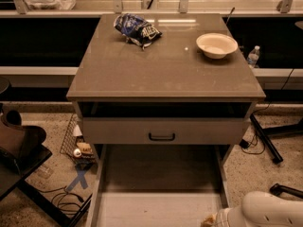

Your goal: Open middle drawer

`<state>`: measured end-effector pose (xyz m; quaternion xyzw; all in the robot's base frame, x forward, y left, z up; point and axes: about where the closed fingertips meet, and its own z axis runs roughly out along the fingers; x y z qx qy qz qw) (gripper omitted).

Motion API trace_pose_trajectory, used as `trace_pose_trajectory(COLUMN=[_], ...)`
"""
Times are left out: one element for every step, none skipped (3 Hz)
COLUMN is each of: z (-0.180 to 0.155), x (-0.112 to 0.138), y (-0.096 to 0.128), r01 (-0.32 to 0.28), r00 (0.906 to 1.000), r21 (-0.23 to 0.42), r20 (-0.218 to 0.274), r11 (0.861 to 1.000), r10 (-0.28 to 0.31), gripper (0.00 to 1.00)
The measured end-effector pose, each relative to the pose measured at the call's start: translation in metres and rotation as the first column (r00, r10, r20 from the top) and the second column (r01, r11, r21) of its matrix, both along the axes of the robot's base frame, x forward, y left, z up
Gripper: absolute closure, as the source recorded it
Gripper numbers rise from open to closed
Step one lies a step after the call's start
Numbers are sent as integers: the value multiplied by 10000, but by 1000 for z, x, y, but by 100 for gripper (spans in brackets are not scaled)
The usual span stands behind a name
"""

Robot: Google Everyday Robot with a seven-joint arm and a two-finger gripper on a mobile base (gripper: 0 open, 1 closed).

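Note:
The middle drawer (156, 209) stands pulled out toward the bottom of the view, its flat beige inside showing between its side rails. Its front panel and handle are below the frame edge. Above it is the taller-fronted drawer (163, 130) with a black bar handle (161, 136), shut under the cabinet top. My gripper (209, 220) is at the bottom edge, at the right front corner of the open drawer, on the end of my white arm (272, 212). Most of it is cut off by the frame.
On the cabinet top (161, 65) lie a blue chip bag (137, 30) and a white bowl (217, 45). A water bottle (253, 56) stands at the right. A dark chair (19, 148), a wire rack (78, 143) and floor cables are at the left. A black stand leg (266, 138) is at the right.

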<state>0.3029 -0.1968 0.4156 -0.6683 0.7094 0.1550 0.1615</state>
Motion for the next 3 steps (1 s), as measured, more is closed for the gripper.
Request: trace_pose_trajectory(z=[0,-1,-1], x=[-1,0,0], y=[1,1,1], r01=[-14,-21,-21], r00=[10000,10000,10000], r21=[8,13,13], r20=[-15,-26,-26], r11=[10000,10000,10000], r10=[14,21,21], gripper=[25,0,0])
